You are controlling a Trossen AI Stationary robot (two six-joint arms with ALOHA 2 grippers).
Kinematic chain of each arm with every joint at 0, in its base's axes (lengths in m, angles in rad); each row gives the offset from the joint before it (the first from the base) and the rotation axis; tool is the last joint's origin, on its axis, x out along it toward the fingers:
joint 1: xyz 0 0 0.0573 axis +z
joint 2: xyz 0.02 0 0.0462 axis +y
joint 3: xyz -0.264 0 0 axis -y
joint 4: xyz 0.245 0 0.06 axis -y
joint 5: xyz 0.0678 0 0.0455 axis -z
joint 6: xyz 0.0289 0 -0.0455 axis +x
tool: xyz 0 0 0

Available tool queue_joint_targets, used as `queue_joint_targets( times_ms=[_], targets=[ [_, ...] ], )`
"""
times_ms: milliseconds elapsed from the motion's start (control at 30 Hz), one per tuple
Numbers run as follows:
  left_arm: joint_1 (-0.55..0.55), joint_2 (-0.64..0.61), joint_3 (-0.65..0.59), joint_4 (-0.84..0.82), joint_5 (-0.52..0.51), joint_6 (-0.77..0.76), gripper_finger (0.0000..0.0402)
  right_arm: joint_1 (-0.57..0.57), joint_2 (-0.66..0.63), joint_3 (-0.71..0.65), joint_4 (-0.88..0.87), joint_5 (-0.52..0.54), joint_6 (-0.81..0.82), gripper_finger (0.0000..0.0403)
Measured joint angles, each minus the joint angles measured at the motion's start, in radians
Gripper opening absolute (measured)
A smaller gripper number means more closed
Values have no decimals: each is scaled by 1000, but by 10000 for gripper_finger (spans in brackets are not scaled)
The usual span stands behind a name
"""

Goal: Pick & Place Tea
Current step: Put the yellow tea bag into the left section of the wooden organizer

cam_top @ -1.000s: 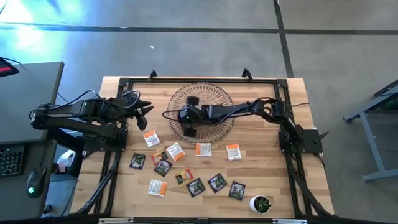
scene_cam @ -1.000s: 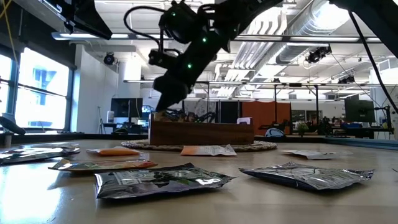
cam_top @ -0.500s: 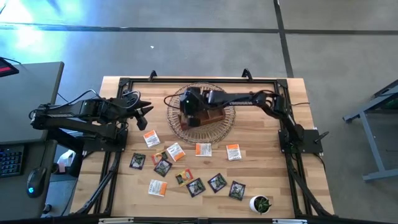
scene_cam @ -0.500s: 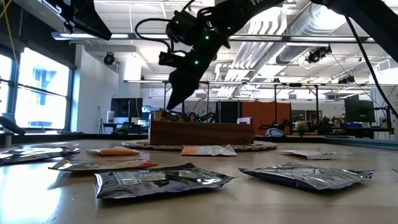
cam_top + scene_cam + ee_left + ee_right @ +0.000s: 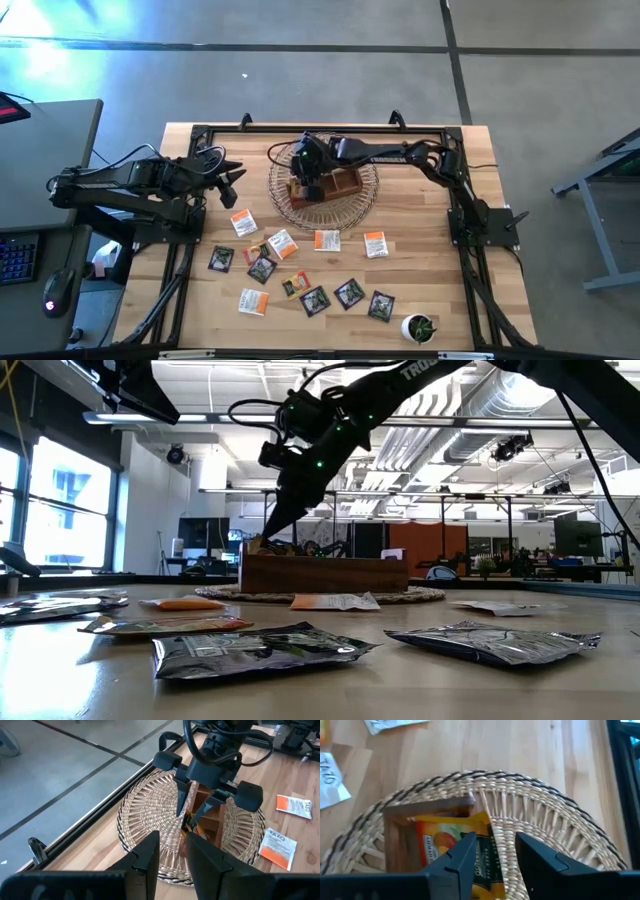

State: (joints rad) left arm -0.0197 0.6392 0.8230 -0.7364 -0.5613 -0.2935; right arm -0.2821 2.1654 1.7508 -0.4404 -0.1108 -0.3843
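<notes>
Overhead, the right gripper (image 5: 308, 188) hangs over the wooden tray's (image 5: 340, 186) end compartment on the wicker mat (image 5: 365, 195) while the left gripper (image 5: 232, 172) waits aside, loosely parted and empty; right wrist view shows its fingers spread, a yellow-red sachet (image 5: 445, 845) released into that compartment, so next comes lifting clear toward the table's scattered sachets (image 5: 327, 240).

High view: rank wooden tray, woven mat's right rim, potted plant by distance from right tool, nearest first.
Right tool is over the tray's left end.
1. Wooden tray: directly under it, on the mat.
2. Woven mat's right rim: past the tray's other end.
3. Potted plant: near-right table corner, beyond the sachets.
</notes>
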Motion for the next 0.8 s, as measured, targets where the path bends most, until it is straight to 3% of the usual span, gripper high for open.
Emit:
queue_joint_targets(
  times_ms=[200, 400, 800],
  targets=[
    [0, 0, 0, 0, -1, 0, 94, 0, 11, 0, -3, -103, 0, 134],
    [0, 0, 0, 1, 0, 0, 94, 1, 33, 0, -12, -54, 1, 133],
    [0, 0, 0, 1, -8, 0, 94, 1, 36, 0, -11, -72, -23, 125]
  ],
)
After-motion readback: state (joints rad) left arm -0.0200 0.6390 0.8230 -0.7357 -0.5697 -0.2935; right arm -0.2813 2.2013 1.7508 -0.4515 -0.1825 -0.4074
